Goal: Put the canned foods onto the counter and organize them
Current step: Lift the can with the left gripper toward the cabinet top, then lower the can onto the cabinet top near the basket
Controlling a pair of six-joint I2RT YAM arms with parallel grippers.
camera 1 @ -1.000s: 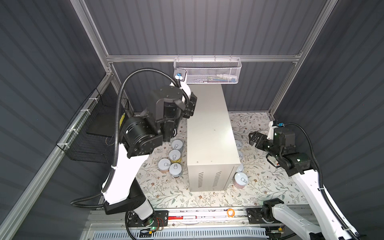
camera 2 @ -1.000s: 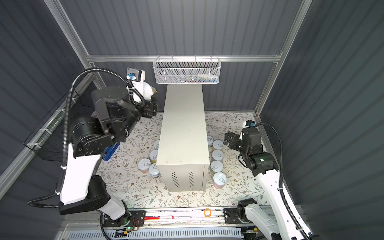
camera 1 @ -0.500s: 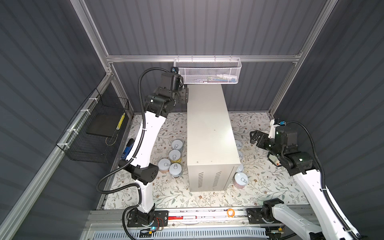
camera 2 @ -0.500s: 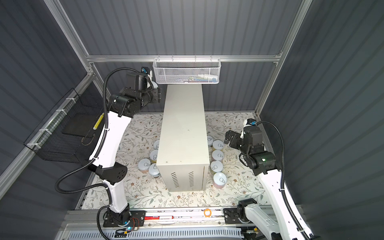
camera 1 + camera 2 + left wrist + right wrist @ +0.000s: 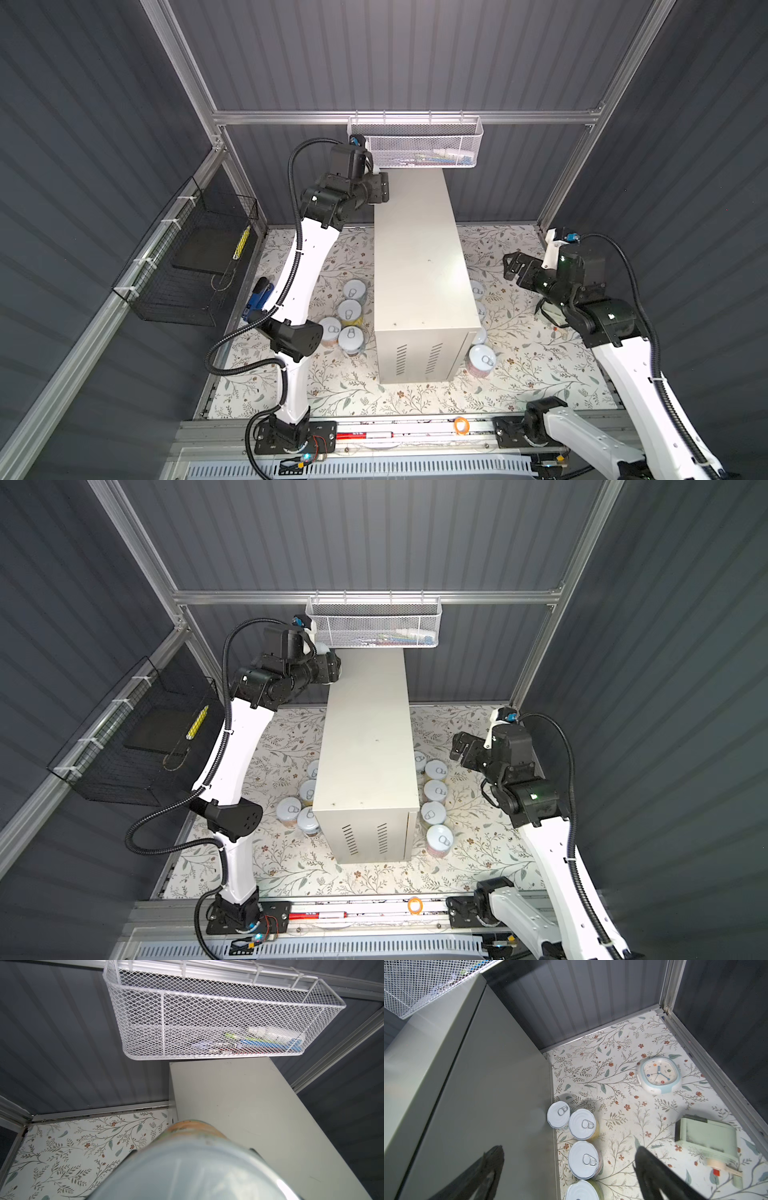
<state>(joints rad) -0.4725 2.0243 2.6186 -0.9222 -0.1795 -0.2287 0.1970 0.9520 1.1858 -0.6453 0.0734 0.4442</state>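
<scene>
My left gripper point(image 5: 380, 192) point(image 5: 333, 672) is shut on a can point(image 5: 187, 1174) with a pale teal and orange label. It holds the can over the far left corner of the counter point(image 5: 419, 270) point(image 5: 365, 737) point(image 5: 239, 1105), just under the white basket. The can hides most of both fingers in the left wrist view. Several cans point(image 5: 350, 311) stand on the floor left of the counter. Several more point(image 5: 435, 791) point(image 5: 583, 1159) line its right side. My right gripper point(image 5: 509, 266) point(image 5: 457, 746) point(image 5: 571, 1172) hangs open and empty above that right-hand row.
A white mesh basket point(image 5: 415, 143) hangs on the back rail right above the counter's far end. A black wire basket point(image 5: 187, 266) is on the left wall. A clock point(image 5: 658, 1074) and a pale green box point(image 5: 706, 1138) lie on the floral floor at right.
My left arm has swung down and back from close under the camera, carrying the can to the counter's far left corner. The right arm has hardly moved.
</scene>
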